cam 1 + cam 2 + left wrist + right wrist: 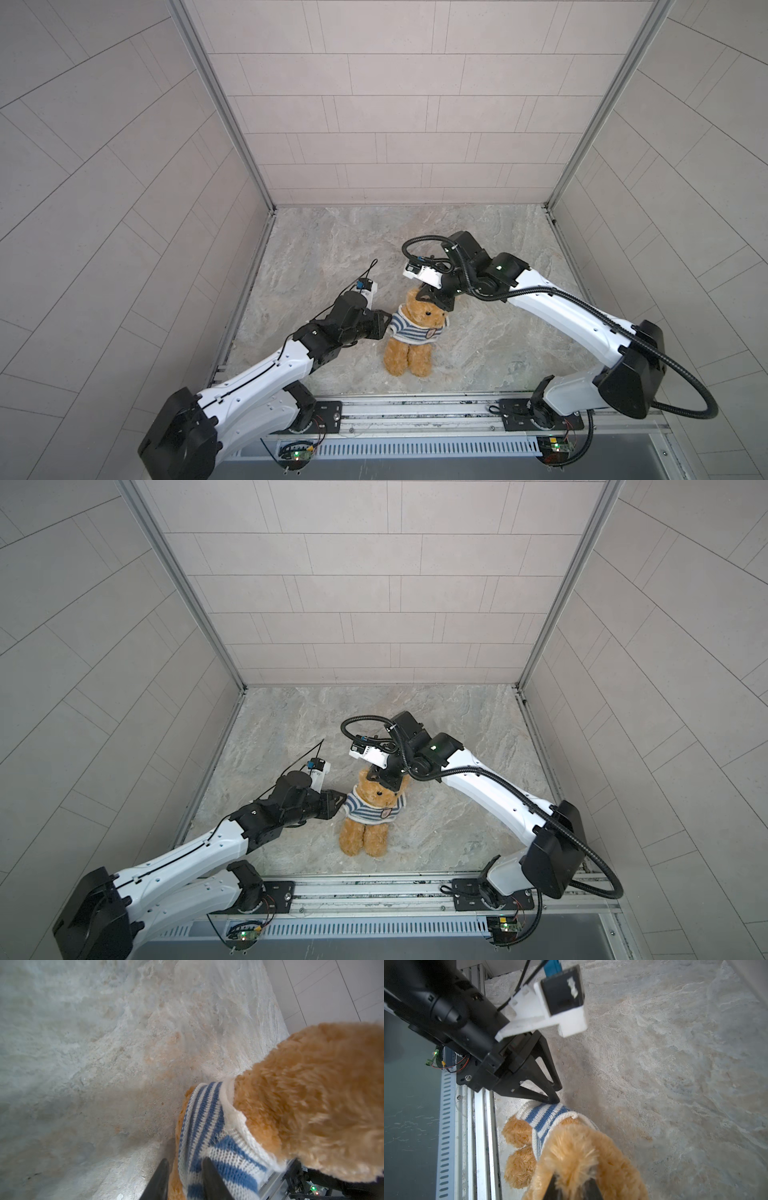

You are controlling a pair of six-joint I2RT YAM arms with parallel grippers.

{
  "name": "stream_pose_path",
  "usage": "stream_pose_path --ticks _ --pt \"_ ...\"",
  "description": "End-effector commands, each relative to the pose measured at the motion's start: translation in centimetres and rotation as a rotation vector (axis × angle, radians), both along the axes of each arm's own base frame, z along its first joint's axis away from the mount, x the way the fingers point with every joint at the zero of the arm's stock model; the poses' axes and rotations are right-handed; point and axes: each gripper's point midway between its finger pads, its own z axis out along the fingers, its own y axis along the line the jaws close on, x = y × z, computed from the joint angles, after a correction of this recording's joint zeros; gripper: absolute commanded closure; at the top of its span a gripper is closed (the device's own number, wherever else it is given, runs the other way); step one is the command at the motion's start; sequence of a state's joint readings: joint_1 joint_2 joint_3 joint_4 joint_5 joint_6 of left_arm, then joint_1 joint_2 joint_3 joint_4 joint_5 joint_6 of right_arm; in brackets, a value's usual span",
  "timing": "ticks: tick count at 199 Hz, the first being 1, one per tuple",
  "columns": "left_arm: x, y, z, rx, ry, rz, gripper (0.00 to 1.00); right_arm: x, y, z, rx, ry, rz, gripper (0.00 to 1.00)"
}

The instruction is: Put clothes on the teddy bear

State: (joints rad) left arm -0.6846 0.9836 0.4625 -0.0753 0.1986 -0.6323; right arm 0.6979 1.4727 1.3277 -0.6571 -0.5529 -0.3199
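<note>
The teddy bear [409,357] [365,837] sits upright near the table's front middle, wearing the blue-and-white striped shirt [415,330] [370,810]. My left gripper [390,322] [343,803] reaches in from the left at shoulder height. In the left wrist view this gripper [185,1164] has the sleeve of the shirt [207,1126] and the furry arm between its fingers. My right gripper [434,300] [387,780] comes down on the bear's head; in the right wrist view the gripper [572,1182] has a tuft of the bear's head fur [581,1157] between its fingers.
The marble-patterned table [498,332] is enclosed by tiled walls at the back and on both sides. A metal rail [415,411] with the arm bases runs along the front edge, in front of the bear's feet. The left arm's camera mount [562,1001] hangs near the bear.
</note>
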Motion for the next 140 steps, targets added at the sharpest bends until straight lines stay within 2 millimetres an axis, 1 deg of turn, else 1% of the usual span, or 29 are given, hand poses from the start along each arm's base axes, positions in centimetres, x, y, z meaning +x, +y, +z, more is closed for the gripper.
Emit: stream_pose_path --ticks 1,15,22,37,47,57,68,77,93,111,127,140 --pt "0.6 0.8 -1.5 -0.028 0.03 0.074 0.71 1.8 2.1 1.2 0.044 -0.023 -0.008 0.78" --pt "0.6 1.1 -2.2 -0.029 0.037 0.091 0.72 3.4 2.8 0.9 0.042 -0.013 -0.066 0.73" --pt "0.7 1.2 -2.3 -0.03 0.038 0.093 0.73 3.8 3.1 1.0 0.044 -0.013 -0.085 0.71" --pt "0.7 1.3 -2.4 -0.033 0.038 0.095 0.73 4.5 3.2 1.6 0.05 -0.013 -0.143 0.61" --pt "0.7 1.3 -2.3 -0.037 0.032 0.092 0.72 5.0 2.9 2.3 0.064 -0.009 -0.205 0.52" --pt "0.6 1.2 -2.3 -0.04 0.029 0.087 0.72 5.2 2.3 3.2 0.079 -0.007 -0.269 0.46" --pt "0.6 1.1 -2.4 -0.044 0.029 0.083 0.72 5.0 1.6 4.1 0.102 -0.002 -0.322 0.4" --pt "0.5 1.0 -2.4 -0.05 0.031 0.079 0.72 4.8 0.6 4.7 0.123 -0.001 -0.386 0.34" --pt "0.4 0.7 -2.5 -0.071 0.038 0.071 0.71 3.6 -1.4 5.3 0.182 0.011 -0.487 0.29" --pt "0.3 0.6 -2.7 -0.091 0.045 0.071 0.71 1.2 -3.7 5.0 0.209 0.007 -0.57 0.25" --pt "0.2 0.4 -2.9 -0.104 0.053 0.072 0.71 -1.3 -5.3 4.0 0.203 0.023 -0.62 0.22" --pt "0.1 0.3 -3.2 -0.112 0.063 0.069 0.71 -3.3 -5.7 2.6 0.205 0.061 -0.64 0.21"
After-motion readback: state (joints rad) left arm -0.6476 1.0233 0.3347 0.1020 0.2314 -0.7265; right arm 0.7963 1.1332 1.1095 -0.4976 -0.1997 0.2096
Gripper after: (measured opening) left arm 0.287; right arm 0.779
